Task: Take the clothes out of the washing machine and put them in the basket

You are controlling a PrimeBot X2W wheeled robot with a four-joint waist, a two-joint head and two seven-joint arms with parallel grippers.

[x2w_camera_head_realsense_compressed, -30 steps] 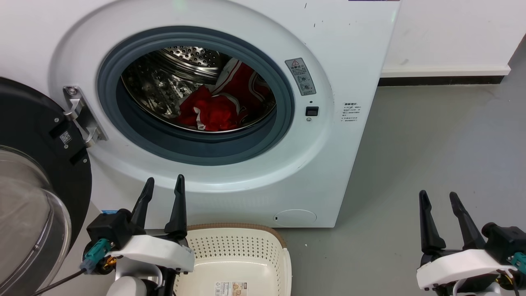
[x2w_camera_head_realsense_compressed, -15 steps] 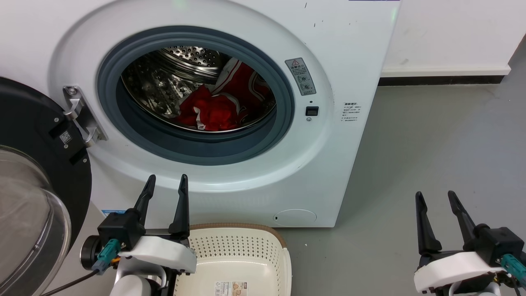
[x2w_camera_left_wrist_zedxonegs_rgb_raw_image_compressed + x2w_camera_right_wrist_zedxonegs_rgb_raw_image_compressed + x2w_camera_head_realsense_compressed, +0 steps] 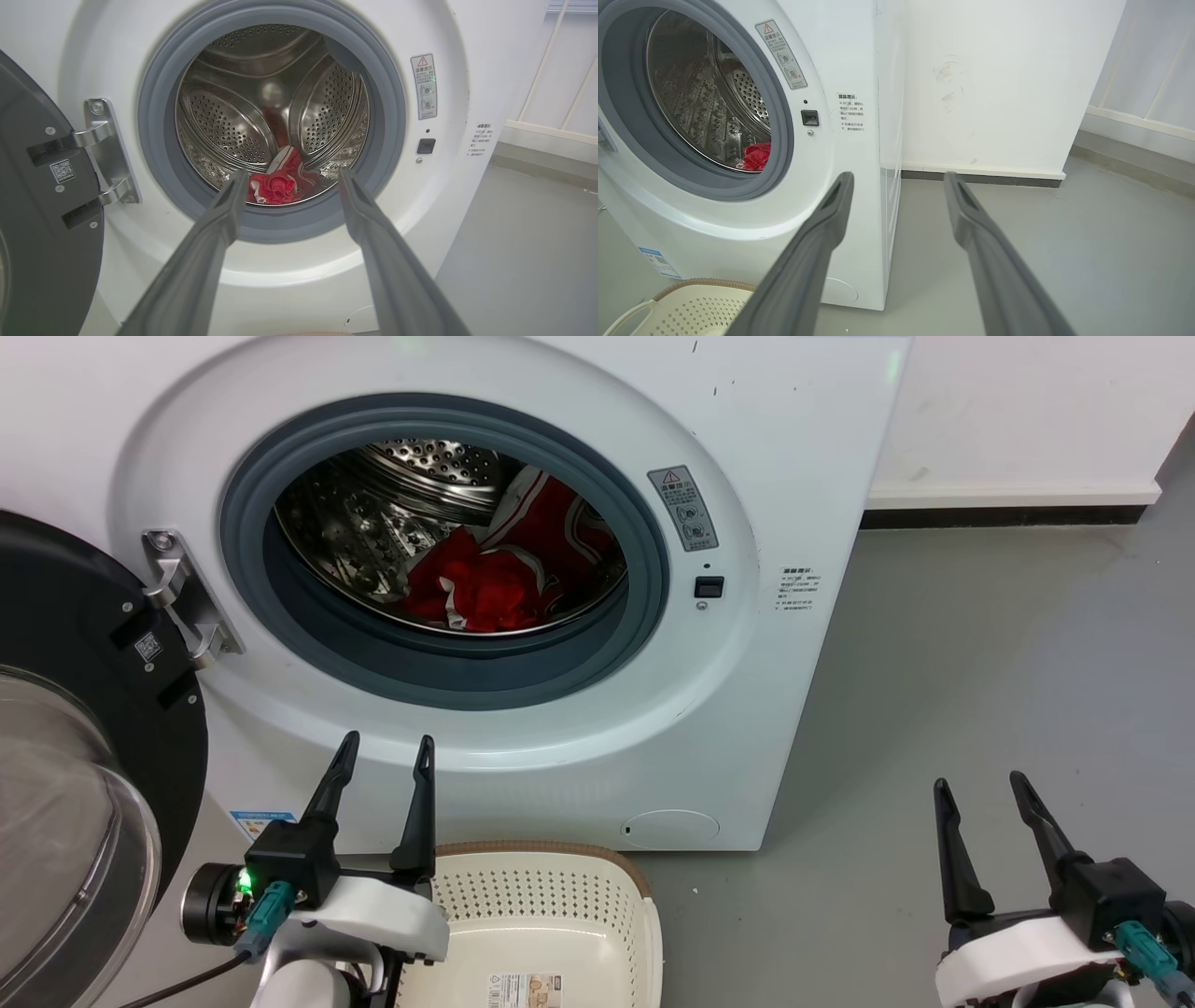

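The white washing machine [image 3: 803, 448] stands with its door swung open to the left. Red clothes [image 3: 504, 579] with white trim lie at the bottom right of the steel drum, also seen as clothes [image 3: 280, 186] and clothes [image 3: 756, 156]. The cream basket [image 3: 644, 915] sits on the floor below the opening, empty; its rim shows as basket [image 3: 691, 303]. My left gripper [image 3: 387, 747] is open just above the basket's left side, outside the drum, pointing at the opening [image 3: 289, 175]. My right gripper [image 3: 978, 782] is open over the floor right of the machine [image 3: 899, 177].
The black-framed glass door [image 3: 65, 737] hangs open at the left on a metal hinge [image 3: 182, 597]. Grey floor [image 3: 980, 663] stretches right of the machine to a white wall with dark skirting [image 3: 1008, 513].
My left gripper has turned a little. My right gripper has drifted slightly left and down. The clothes lie as before.
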